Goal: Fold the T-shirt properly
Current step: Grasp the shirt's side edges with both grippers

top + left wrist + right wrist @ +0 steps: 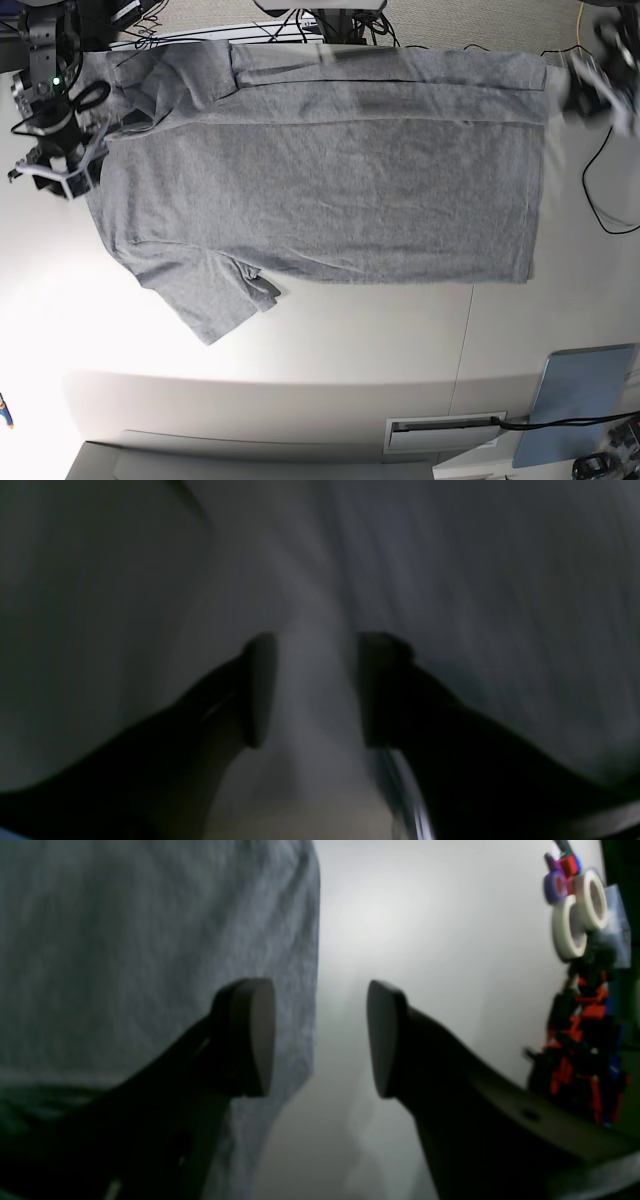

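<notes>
The T-shirt (pixel 330 180) covers most of the far half of the white table (pixel 350 340), spread nearly flat with its plain grey side up, collar end toward the base view's left and hem toward its right. A long strip along the far edge looks turned over onto the body, so I judge the first lengthwise fold made and let go. The near sleeve (pixel 215 295) still sticks out, rumpled at its tip, and the near side, the sleeves and the crosswise folds all appear left to do.

The right gripper (pixel 320 1037) sits at the collar end with its fingers spread apart and nothing between them; one pad lies over the shirt's edge, the other over bare table. The left gripper (pixel 315 690) is at the hem's far corner, blurred, its fingers apart over grey cloth, gripping nothing that I can see.

No container shows in any view. Rolls of tape (pixel 580 915) stand at the table's edge, above a red-and-black object I cannot identify.
</notes>
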